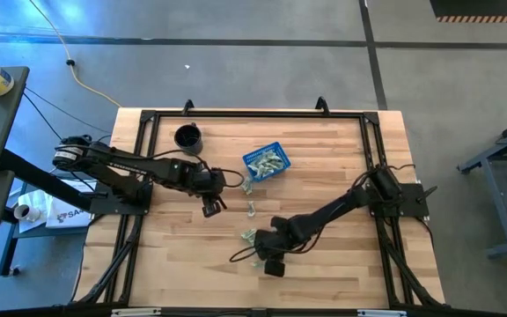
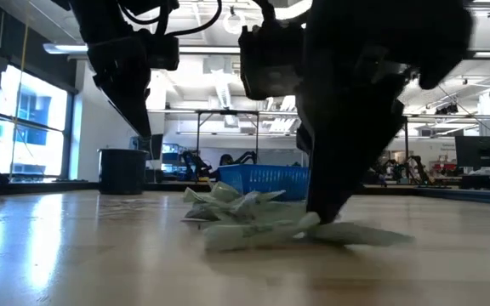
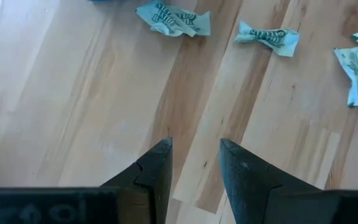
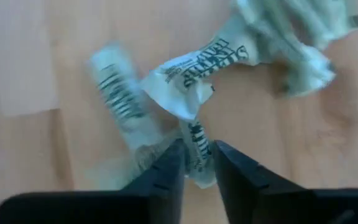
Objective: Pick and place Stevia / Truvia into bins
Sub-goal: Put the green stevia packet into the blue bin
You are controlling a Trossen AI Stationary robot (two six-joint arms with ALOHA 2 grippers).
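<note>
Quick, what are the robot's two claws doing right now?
Left gripper: open, empty, above bare table.
Right gripper: closing on a sweetener packet at the loose pile.

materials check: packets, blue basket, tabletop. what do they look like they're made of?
Packets: thin matte paper, crumpled and creased, printed lettering, pale green and white.
Blue basket: likely moulded plastic, bright uniform blue, perforated mesh-like sides.
Tabletop: wood, light planks with visible grain and seams; a soft sheen in the low view suggests a sealed finish.
</note>
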